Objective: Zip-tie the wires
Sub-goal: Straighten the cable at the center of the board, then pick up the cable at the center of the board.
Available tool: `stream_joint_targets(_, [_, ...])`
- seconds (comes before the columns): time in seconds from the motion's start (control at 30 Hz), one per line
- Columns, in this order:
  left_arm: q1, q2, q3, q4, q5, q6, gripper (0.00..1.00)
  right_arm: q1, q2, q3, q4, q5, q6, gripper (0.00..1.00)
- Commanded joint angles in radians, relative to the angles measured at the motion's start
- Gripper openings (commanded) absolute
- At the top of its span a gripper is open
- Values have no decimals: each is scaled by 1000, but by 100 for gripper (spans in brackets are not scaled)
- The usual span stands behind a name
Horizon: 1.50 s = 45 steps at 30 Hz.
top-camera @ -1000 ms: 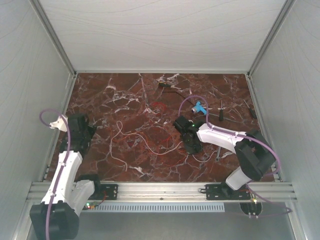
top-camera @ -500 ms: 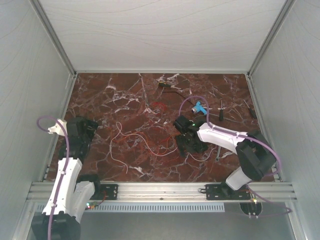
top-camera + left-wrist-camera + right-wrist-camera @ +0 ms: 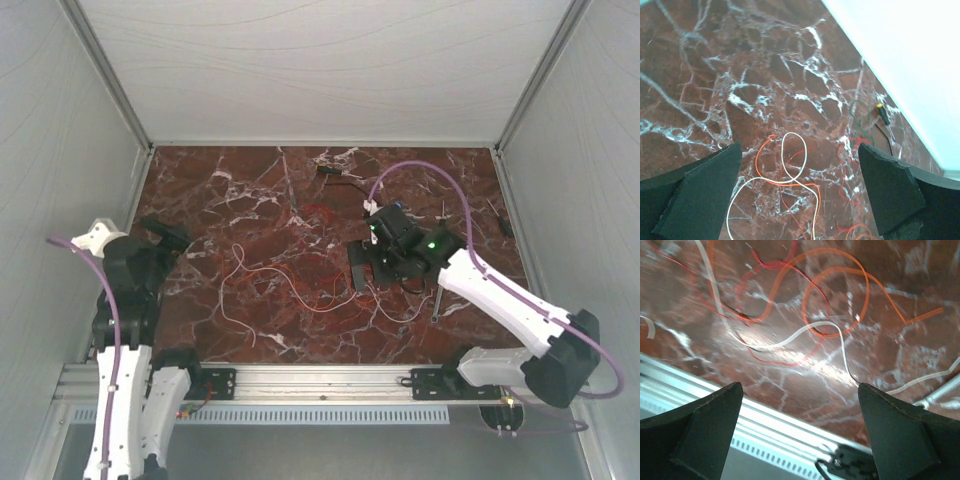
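Observation:
The wires (image 3: pixel 290 283) are thin white and red strands lying loose on the marble mid-table, with a red tangle (image 3: pixel 318 215) farther back. In the left wrist view a white loop (image 3: pixel 805 154) and an orange strand (image 3: pixel 758 161) lie below my open, empty left gripper (image 3: pixel 799 165), which hovers at the left side (image 3: pixel 165 238). My right gripper (image 3: pixel 375 270) is open and empty above the wires' right end. Its view (image 3: pixel 800 405) shows orange, red and white strands (image 3: pixel 790 340) beneath it. I cannot make out the zip tie.
Screwdrivers lie at the back (image 3: pixel 330 171), (image 3: pixel 883 113) and at the right (image 3: pixel 441 226), (image 3: pixel 501 217). A slim metal tool (image 3: pixel 436 303) lies by the right arm. White walls enclose three sides. The aluminium rail (image 3: pixel 320 380) runs along the near edge (image 3: pixel 765 425).
The right arm has lifted and swung its wrist back and right, with the gripper now tilted toward the near rail. The left arm has drawn up and leftward. The white strand shifted slightly.

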Motion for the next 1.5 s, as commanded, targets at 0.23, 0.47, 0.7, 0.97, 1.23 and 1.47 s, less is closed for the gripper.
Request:
stream_joint_targets(0.23, [6,-98,70,-113,394,219,100,-2,-30,-62,485,-64,-159,98])
stream_joint_targets(0.47, [-9,-198,-66,-29,405,193,100,-7,199,-39,615,-74,-242,89])
stream_joint_targets(0.7, [-40,-255,-84,-24,328,177,100,-13,415,-3,662,-69,-275,69])
stream_joint_targets(0.97, [-53,-256,-89,-20,333,179,100,-20,542,15,719,-31,-283,52])
stream_joint_targets(1.23, [-63,-254,-89,-20,333,178,100,-20,589,15,782,17,-252,36])
stream_joint_targets(1.47, [-67,-248,-88,-21,332,178,100,-21,619,21,789,13,-247,10])
